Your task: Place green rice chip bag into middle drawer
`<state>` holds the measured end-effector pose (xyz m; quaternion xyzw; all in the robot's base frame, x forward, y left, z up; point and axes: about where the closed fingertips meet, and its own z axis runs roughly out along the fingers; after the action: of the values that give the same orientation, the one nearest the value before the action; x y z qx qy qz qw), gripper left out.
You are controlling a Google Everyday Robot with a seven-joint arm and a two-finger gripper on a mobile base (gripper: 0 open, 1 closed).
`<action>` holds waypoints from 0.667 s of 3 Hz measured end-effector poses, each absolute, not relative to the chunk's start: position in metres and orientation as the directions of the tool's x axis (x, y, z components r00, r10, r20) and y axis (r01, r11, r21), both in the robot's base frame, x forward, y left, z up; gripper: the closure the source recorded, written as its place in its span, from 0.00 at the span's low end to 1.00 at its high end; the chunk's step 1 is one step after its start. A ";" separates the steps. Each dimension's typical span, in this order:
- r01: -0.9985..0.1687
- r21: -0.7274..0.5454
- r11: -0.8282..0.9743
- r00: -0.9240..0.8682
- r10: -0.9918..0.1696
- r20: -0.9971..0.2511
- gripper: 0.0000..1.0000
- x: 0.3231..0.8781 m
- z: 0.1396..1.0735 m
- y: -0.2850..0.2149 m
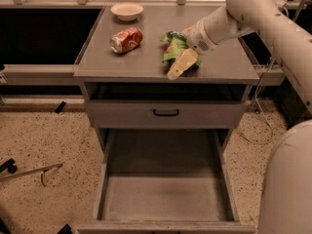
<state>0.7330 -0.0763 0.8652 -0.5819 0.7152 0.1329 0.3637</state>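
Observation:
The green rice chip bag [172, 47] lies crinkled on the grey cabinet top [146, 62], right of centre. My gripper [181, 65] comes in from the right on the white arm [243, 13] and sits on the bag's near right part, close to the top's front edge, covering part of the bag. Below the top is an open gap, then a closed drawer with a black handle [165, 112]. Under that a drawer [165, 194] is pulled far out and is empty.
An orange-red soda can [126, 39] lies on its side left of the bag. A white bowl [126, 11] stands at the back of the top. A cable [258, 126] hangs at the right of the cabinet. Dark tools [29, 172] lie on the speckled floor at left.

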 end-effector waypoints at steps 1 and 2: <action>-0.929 -0.234 0.288 -0.058 -0.735 -0.675 0.19 0.733 0.865 -0.076; -0.929 -0.234 0.288 -0.058 -0.735 -0.675 0.42 0.733 0.865 -0.076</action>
<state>0.7333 -0.0760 0.8649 -0.5817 0.7151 0.1329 0.3640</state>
